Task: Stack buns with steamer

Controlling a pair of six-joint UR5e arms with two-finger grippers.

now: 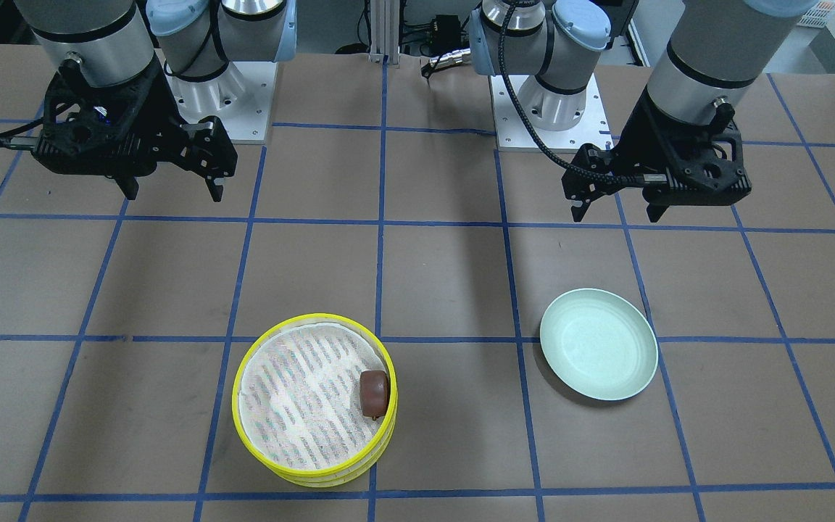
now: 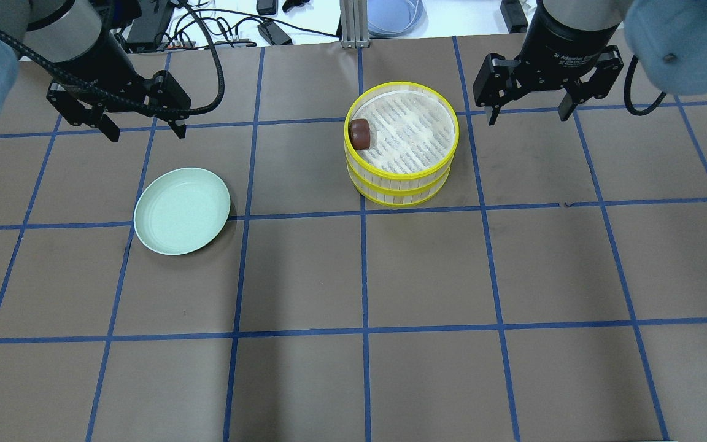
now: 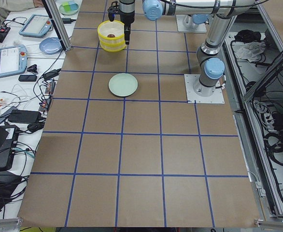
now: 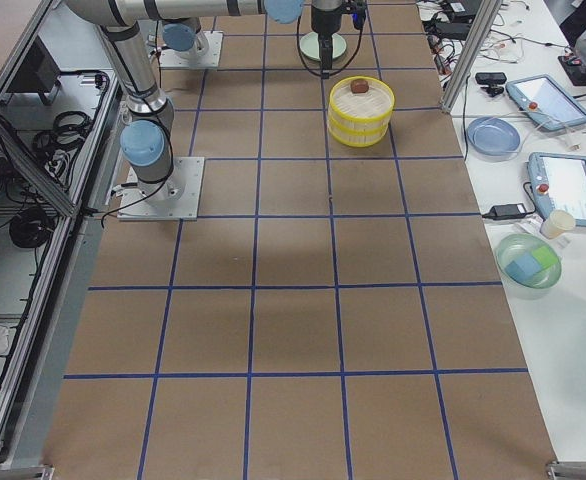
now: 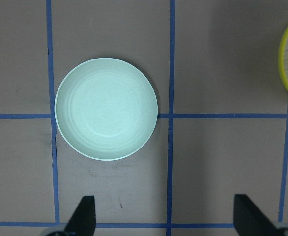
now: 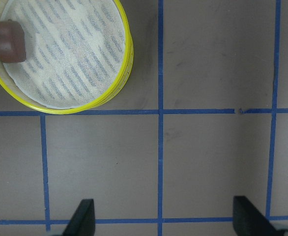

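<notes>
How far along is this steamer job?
Done: the brown bun lies in the top tier of the stacked steamer, against its rim; the plate is empty. In hand: nothing; the left pincer and right pincer hang open. Left: unclear, since no other bun shows anywhere.

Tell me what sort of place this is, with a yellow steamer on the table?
Probably a robotics lab, not a kitchen: robot arms bolted onto a table gridded with blue tape, and a side bench holding control tablets and loose cables.
</notes>
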